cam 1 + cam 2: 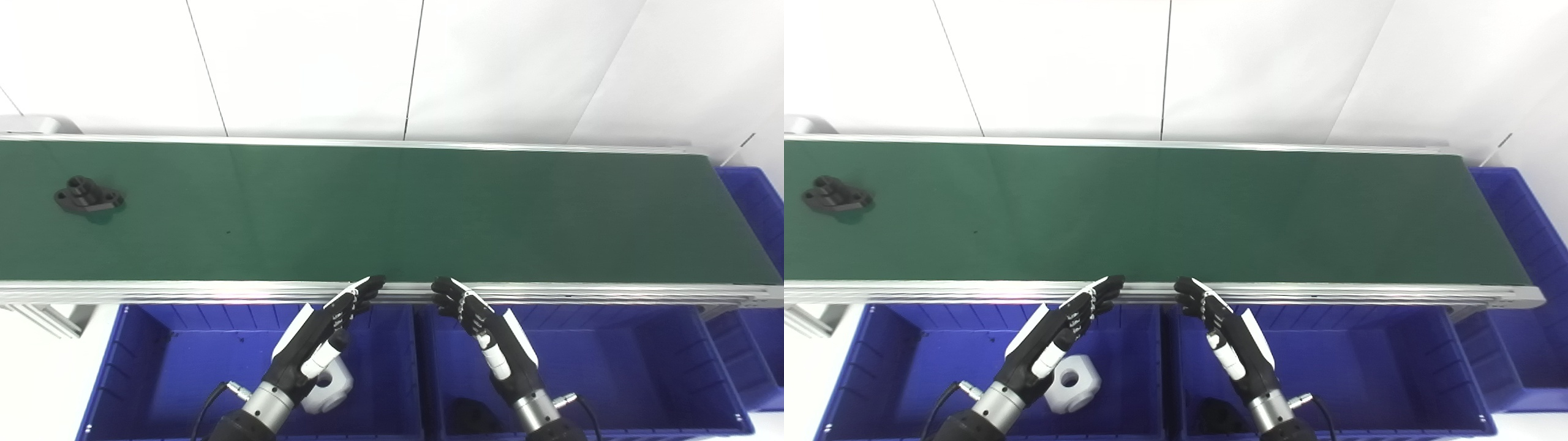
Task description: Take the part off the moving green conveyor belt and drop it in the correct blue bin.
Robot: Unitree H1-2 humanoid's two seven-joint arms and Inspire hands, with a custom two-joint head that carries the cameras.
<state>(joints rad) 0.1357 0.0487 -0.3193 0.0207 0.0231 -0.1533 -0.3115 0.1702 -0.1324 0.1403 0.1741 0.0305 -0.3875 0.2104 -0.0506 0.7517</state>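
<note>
Part: the black part [89,196] lay flat on the green conveyor belt [392,214], far off to the left of my left hand and well apart from both hands.
Left hand: my left hand [324,334] was held flat with fingers stretched out and nothing in it, fingertips at the belt's near rail.
Right hand: my right hand [490,334] mirrored it just beside, fingers extended, also holding nothing.
Left bin: under my left hand I saw a blue bin [894,367] with a white block [1072,383] in it.
Right bin: below my right hand, a second blue bin [1366,361] held 1 dark piece [1219,413], too dim to identify.
Far bin: a third blue bin [756,202] sat far right of my right hand, at the belt's end.
</note>
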